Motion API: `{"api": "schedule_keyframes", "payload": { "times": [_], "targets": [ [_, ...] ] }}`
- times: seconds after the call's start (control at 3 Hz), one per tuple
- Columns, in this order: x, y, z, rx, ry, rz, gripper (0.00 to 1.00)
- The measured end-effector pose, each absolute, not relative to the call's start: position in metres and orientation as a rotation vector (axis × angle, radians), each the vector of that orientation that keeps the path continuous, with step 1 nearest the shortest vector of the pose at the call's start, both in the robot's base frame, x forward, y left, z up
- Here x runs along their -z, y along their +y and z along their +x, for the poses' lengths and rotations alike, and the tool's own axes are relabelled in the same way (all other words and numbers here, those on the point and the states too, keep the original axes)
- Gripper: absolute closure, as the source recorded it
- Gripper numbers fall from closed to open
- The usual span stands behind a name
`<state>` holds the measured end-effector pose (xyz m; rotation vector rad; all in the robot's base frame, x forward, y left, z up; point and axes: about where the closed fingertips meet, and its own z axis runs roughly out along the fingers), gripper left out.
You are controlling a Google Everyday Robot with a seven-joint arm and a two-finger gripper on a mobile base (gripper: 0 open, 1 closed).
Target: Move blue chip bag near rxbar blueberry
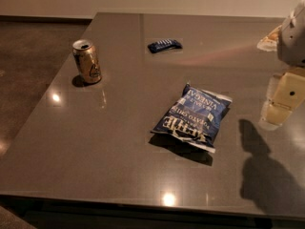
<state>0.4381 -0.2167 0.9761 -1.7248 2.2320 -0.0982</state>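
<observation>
The robot's pincer (279,104), its grip wide open, hangs right of the blue chip bag (193,116) lying in the middle of the surface (95,142), which wants a firm pinch on its crinkly edge before travelling toward the far rxbar blueberry (165,45).

the gripper (280,103) hangs above the right side of the table (95,151), near the blue chip bag (193,118), with a strip of bare tabletop between them. an open stretch of surface runs from the bag up to the rxbar blueberry (164,45) at the far middle. the one upright obstacle is the opened gold can (87,61), well apart at the far left, off that line.
</observation>
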Motion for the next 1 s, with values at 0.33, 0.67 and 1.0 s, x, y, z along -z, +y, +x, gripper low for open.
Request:
{"api": "schedule_keyframes", "payload": {
  "times": [0.33,0.67,1.0],
  "targets": [
    [-0.976,-0.217,0.438,0.098,2.232,-1.725,0.0],
    [-0.969,-0.207,0.446,0.071,2.216,-1.749,0.0],
    [-0.951,-0.193,0.462,0.012,2.202,-1.787,0.0]
  ]
}}
